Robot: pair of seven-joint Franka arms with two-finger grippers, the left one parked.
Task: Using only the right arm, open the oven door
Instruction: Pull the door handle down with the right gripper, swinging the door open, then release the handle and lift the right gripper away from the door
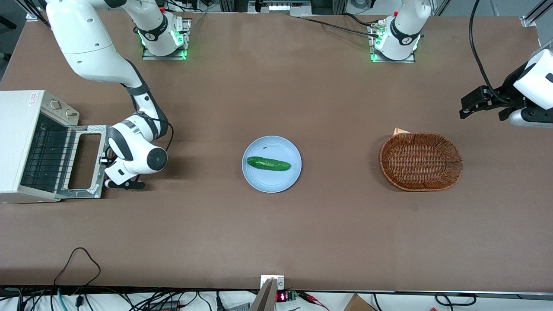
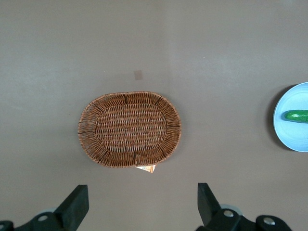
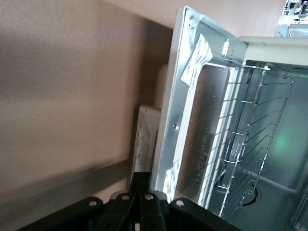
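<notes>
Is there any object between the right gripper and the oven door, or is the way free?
Nothing visible stands between them. The gripper is right at the outer edge of the oven door, which lies folded down flat in front of the oven. The plate with the cucumber lies apart, toward the table's middle.

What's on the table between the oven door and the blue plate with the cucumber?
In the front view, only the right arm and its gripper at the oven door. From there to the blue plate, the brown table is bare.

The oven door (image 1: 84,160) is lying swung down flat, shiny inner frame up. The right arm (image 1: 103,65) is reaching down, its gripper (image 1: 105,160) at the door's three-o'clock edge.
</notes>
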